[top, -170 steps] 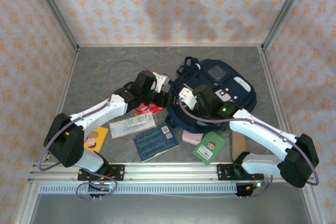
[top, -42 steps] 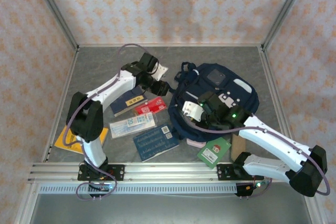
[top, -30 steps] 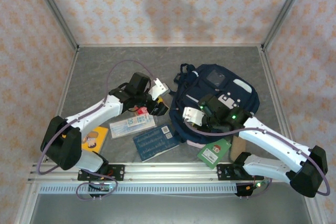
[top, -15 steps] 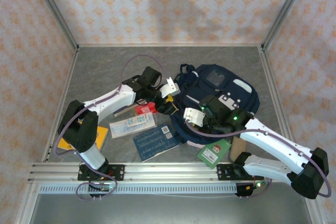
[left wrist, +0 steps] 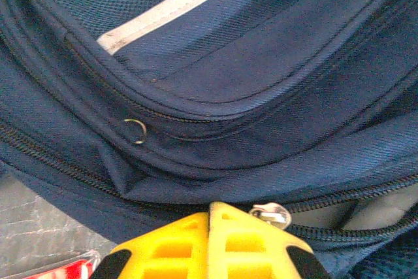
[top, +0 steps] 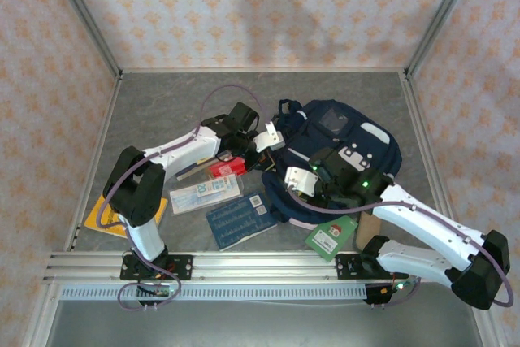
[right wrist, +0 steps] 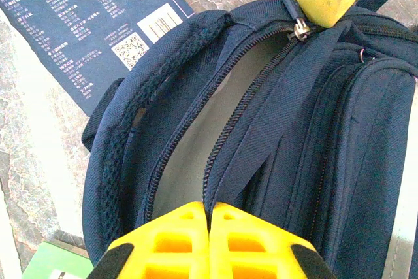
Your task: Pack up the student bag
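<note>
Bag position: I see the student bag [top: 309,132] lying flat on the bench [top: 162,103], right of centre, with its front pockets facing up.
Bag axis: its long axis seems to run on a diagonal, from near-left to far-right.
Bag facing: the main zip opening [right wrist: 189,155] faces the near-left, toward both arms. It gapes and shows a pale lining.
Zip slider: the metal slider [right wrist: 300,29] sits at the far end of that opening.
Left gripper [left wrist: 210,227]: the yellow jaws are pressed together right beside the slider. I cannot tell whether they pinch its pull.
Right gripper [right wrist: 210,227]: the jaws are together at the near end of the opening, against the zip edge. I cannot tell if any cloth is caught between them.
Beside the bag: a navy printed booklet [top: 238,219] lies just left of the opening.
Near edge: a green card [top: 329,237] lies just in front of the bag.
Further left: a red packet [top: 227,168] and a pale blue packet [top: 205,194] lie on the bench.
</note>
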Controlling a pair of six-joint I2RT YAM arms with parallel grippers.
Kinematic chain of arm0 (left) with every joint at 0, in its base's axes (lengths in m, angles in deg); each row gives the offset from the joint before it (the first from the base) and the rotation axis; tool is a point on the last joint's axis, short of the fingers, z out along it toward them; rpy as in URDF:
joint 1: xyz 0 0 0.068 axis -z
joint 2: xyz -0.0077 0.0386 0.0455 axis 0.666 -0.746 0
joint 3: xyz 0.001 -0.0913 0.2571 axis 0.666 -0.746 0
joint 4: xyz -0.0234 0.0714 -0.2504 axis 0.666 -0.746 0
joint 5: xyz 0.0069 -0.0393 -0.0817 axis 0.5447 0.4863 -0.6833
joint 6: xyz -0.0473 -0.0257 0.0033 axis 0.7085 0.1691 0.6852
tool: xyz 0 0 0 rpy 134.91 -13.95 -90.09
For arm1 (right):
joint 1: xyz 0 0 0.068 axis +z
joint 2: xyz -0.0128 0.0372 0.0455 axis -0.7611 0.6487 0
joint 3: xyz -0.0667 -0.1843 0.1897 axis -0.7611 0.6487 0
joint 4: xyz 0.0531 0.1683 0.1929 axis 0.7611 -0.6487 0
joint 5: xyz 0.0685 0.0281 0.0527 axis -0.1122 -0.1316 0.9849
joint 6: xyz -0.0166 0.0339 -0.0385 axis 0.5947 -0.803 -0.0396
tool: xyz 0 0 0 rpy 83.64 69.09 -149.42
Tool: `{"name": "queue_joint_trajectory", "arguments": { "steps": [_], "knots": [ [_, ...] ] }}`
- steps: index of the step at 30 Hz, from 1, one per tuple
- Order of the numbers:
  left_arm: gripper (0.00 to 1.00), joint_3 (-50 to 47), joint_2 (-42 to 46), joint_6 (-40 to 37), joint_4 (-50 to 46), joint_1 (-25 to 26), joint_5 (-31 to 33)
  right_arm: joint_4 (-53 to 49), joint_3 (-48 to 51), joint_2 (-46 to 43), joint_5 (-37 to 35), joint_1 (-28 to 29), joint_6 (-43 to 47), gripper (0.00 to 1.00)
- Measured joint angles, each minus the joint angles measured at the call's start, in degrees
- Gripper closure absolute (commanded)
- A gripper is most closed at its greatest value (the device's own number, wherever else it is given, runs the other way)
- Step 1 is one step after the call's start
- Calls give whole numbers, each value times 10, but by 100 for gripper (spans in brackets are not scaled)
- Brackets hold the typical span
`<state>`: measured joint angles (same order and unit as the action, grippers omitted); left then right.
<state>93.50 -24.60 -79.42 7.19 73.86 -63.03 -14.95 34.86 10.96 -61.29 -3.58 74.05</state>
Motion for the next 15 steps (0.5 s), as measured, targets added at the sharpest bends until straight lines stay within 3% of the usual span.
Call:
{"name": "queue_joint_trajectory", "arguments": {
  "steps": [10,12,15],
  "knots": [
    [99,18,-12,37,62,-23,91,10,5,-7,-11,0,-30,100],
    [83,18,-11,78,90,-28,122,22,7,-5,-23,0,-50,100],
    [82,18,-8,163,122,-37,181,55,6,27,-48,-2,-83,100]
  ]
}}
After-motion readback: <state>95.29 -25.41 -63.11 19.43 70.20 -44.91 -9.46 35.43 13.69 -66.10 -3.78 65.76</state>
